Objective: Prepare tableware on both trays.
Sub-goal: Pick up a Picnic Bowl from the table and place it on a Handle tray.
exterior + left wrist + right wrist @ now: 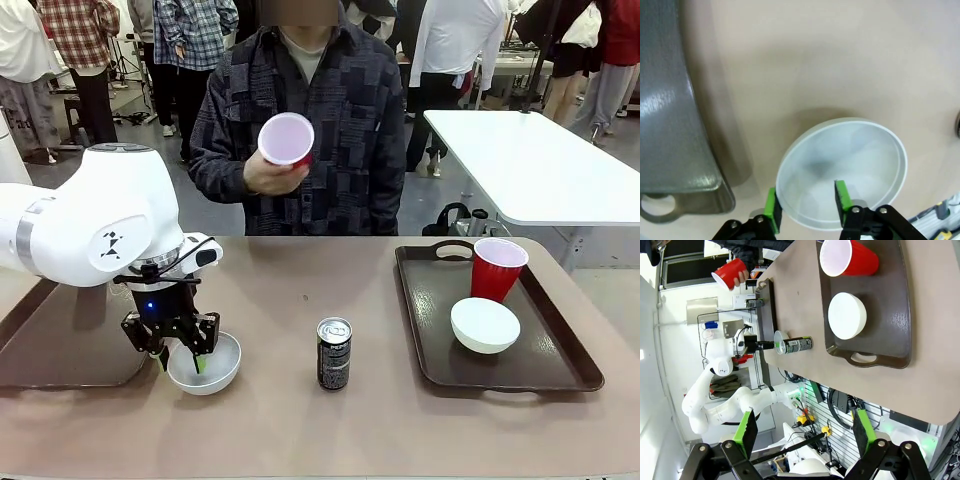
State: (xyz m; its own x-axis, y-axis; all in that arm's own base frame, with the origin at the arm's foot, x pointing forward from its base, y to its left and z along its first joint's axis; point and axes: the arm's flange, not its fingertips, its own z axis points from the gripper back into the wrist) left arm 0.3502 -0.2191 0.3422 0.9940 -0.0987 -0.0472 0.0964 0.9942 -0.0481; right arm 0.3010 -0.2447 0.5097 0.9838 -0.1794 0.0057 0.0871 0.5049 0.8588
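While left gripper (180,360) hung with jaws apart astride rim of bowl (222,362), one finger inside, one outside, bowl sat on table (280,425) just beside left tray (50,350). Can (334,352) upright mid-table. Right gripper (804,420) spread wide, empty. Right tray (580,372) held cup (497,268), second bowl (485,324). Person's hand (268,175) held second cup (286,140).

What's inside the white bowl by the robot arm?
Just one green finger of the left tool; the other is outside the bowl rim. Otherwise it looks empty, though the tool covers a bit.
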